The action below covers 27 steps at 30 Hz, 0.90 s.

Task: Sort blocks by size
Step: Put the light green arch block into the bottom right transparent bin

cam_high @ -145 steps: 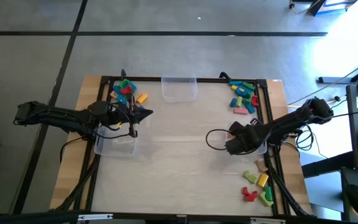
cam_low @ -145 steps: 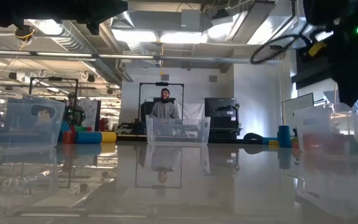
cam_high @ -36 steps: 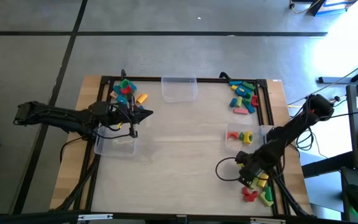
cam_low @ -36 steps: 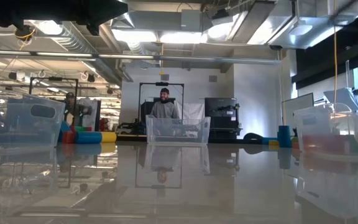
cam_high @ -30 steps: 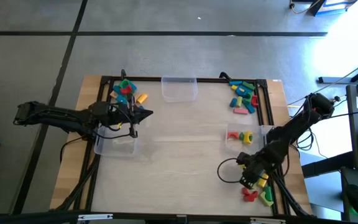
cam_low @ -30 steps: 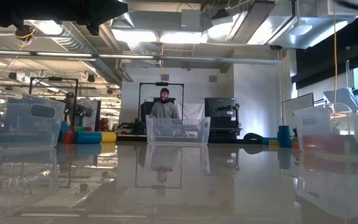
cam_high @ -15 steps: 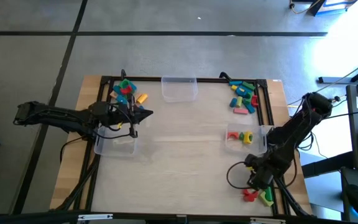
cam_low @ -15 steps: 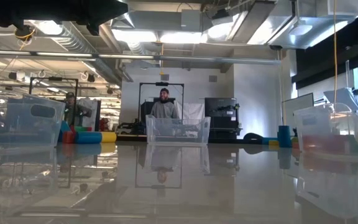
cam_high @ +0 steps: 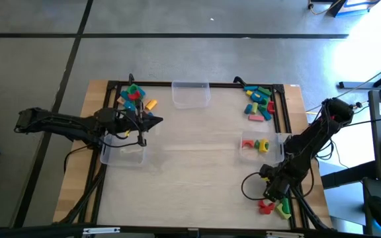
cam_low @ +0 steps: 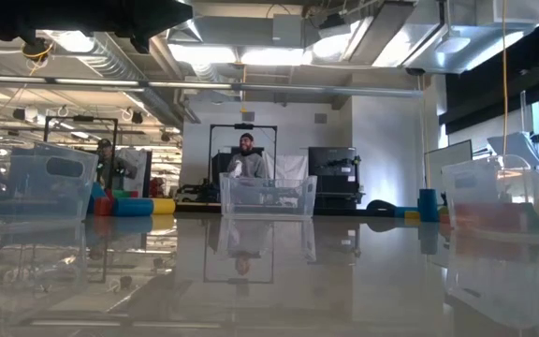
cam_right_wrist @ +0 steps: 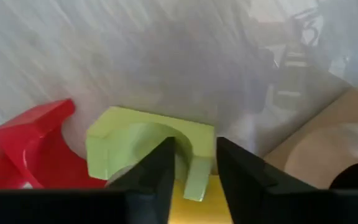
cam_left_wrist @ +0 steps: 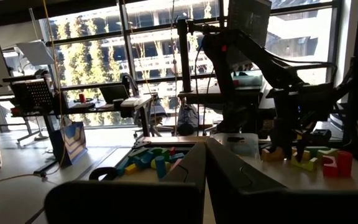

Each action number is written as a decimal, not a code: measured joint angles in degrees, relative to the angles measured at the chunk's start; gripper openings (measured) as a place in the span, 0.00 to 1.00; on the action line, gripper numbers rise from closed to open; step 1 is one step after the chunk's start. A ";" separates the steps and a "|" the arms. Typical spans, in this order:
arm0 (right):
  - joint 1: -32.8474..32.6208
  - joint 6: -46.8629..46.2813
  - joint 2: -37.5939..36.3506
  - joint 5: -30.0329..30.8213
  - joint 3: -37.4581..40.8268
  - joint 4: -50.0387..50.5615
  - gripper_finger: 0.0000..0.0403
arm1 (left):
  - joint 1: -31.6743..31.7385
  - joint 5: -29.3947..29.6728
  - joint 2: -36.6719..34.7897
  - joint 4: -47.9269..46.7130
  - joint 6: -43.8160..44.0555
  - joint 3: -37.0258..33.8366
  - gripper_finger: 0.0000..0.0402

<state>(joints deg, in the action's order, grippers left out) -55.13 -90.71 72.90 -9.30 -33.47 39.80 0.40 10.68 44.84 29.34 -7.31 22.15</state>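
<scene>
Left arm: the dark left tool [cam_high: 152, 121] hangs over the left side of the pale tabletop [cam_high: 190, 172], beside the clear plastic bin at the left edge [cam_high: 122, 151]; the left wrist view shows its two fingers [cam_left_wrist: 222, 168] pressed together with nothing between them.
Back-left blocks: a heap of small red, green, blue and orange toy blocks [cam_high: 135, 96] lies at the back-left corner, just behind the left tool.
Middle: a second clear plastic bin [cam_high: 191, 94] stands at the back edge, and the broad middle of the tabletop is bare.
Low view: it shows the three clear bins from the side and a person [cam_low: 244, 161] standing in the room behind the back one; only the left arm shows there, dark at the top-left edge.
Right bin: the third clear bin [cam_high: 262, 147] holds three blocks, one red, one green and one yellow.
Back-right blocks: a second scatter of coloured blocks [cam_high: 258, 101] lies at the back-right corner.
Right arm: the right tool [cam_high: 275, 192] is down over the front-right cluster of red, yellow and green blocks [cam_high: 275, 203], close to the tabletop's right edge.
Right wrist view: only here does the grip show, its fingers [cam_right_wrist: 151, 171] narrowly apart astride a lime-green arch-shaped block [cam_right_wrist: 148, 146], with a red block [cam_right_wrist: 27, 140] touching it on one side.
</scene>
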 joint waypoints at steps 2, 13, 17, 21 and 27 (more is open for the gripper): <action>0.02 0.82 -0.04 -0.02 0.02 0.16 0.17 | 0.02 0.00 0.00 0.00 -0.05 0.00 0.01; 0.02 1.06 0.06 -0.26 -0.77 0.41 0.09 | 0.02 0.01 -0.02 0.09 -1.41 0.00 0.01; 0.03 1.61 0.04 -0.31 -2.67 1.23 0.11 | 0.01 0.01 0.00 0.09 -1.80 0.00 0.01; 0.02 1.76 0.00 -0.10 -5.20 2.35 0.09 | 0.02 0.02 0.00 -0.07 -1.70 0.00 0.01; 1.54 4.58 -0.02 0.02 -9.23 7.08 0.11 | 0.02 0.02 -0.02 0.22 -1.70 0.00 0.01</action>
<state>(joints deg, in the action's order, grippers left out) -53.59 -86.13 72.88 -9.28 -42.71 46.89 0.42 10.70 44.82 29.56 -9.02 22.15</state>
